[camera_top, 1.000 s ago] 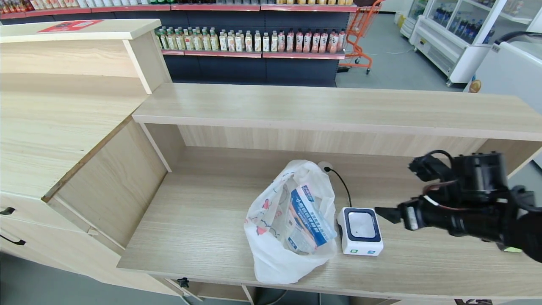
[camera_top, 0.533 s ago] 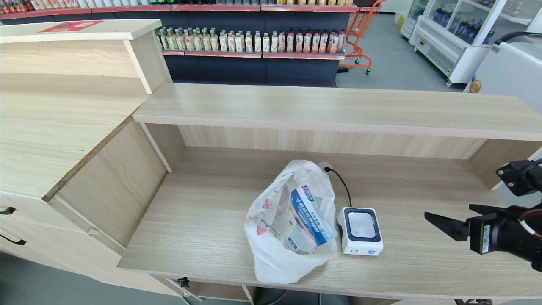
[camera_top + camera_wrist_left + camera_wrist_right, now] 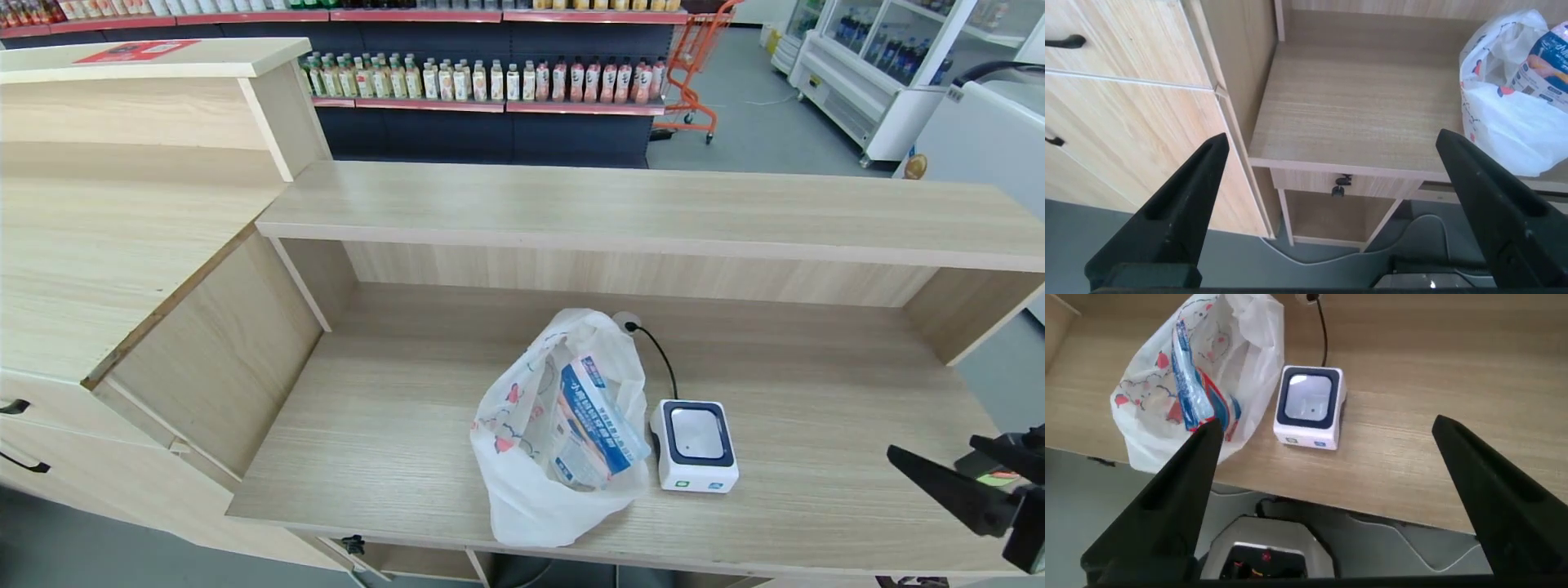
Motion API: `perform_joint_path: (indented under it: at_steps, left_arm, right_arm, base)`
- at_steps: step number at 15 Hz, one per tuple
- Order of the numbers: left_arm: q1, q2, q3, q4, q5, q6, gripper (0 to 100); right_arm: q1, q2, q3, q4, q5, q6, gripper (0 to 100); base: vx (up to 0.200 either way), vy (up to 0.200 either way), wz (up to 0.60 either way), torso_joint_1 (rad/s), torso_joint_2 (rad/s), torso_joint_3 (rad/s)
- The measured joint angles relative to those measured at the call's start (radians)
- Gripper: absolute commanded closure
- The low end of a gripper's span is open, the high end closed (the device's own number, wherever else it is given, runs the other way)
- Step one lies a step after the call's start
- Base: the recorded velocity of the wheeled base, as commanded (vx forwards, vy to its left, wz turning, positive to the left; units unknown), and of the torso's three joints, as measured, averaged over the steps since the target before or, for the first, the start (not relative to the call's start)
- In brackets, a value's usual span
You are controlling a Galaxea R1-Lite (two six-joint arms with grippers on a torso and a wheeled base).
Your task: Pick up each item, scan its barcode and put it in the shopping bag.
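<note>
Well to the right of the shopping bag (image 3: 531,498), the right jaws stand spread wide with nothing between them. Their two black fingers (image 3: 947,490) point towards the bag from over the right end of the bench (image 3: 392,425), near its front edge, and the scanner (image 3: 694,445) lies between them and the bag. The left jaws are likewise parted and empty, fingers (image 3: 1180,212) far apart, held out in front of the bench towards its left end, well apart from the bag.

The bag is thin white plastic printed with small red and blue figures. It stands slumped near the front edge of the bench, about midway along, with its mouth gaping upward. A blue-and-white packet (image 3: 600,420) leans tilted inside it — one end is up at the mouth and the other down in the bag. The scanner, a white box with a dark frame round its window, sits just beside the bag on the right, and the plastic seems to touch its side. A black cable (image 3: 661,359) runs from it to the back of the bench.

The right arm comes in low from the lower right corner of the head view, with the jaws aimed across the bench top. In its wrist view, the left arm looks down past the front edge of the bench.
</note>
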Motion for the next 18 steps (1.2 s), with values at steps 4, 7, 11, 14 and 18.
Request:
perform_joint_path:
  at_steps: [4,7,11,14,18]
  left_arm:
    - [0.001,0.0,0.0,0.0,0.0,0.009,0]
    - [0.0,0.0,0.0,0.0,0.0,0.007,0]
    - [0.0,0.0,0.0,0.0,0.001,-0.012,0]
    - [0.0,0.0,0.0,-0.001,0.001,-0.014,0]
    - [0.001,0.0,0.0,-0.001,0.001,-0.017,0]
  right_arm:
    - [-0.005,-0.194,0.026,0.249,-0.042,-0.004,0]
    - [-0.004,-0.275,-0.118,0.491,-0.042,0.071,0]
    - [0.003,-0.284,-0.188,0.539,-0.04,0.107,0]
    - [0.004,-0.29,-0.165,0.542,-0.04,0.107,0]
    - [0.004,-0.301,-0.138,0.543,-0.039,0.106,0]
  base:
    - [0.0,-0.2,0.0,0.002,0.0,0.004]
    - [0.0,-0.2,0.0,0.005,0.0,0.001]
    - [0.0,-0.2,0.0,0.002,0.0,0.002]
    - [0.0,-0.2,0.0,0.004,0.0,0.001]
    - [-0.05,-0.2,0.0,0.004,0.0,0.002]
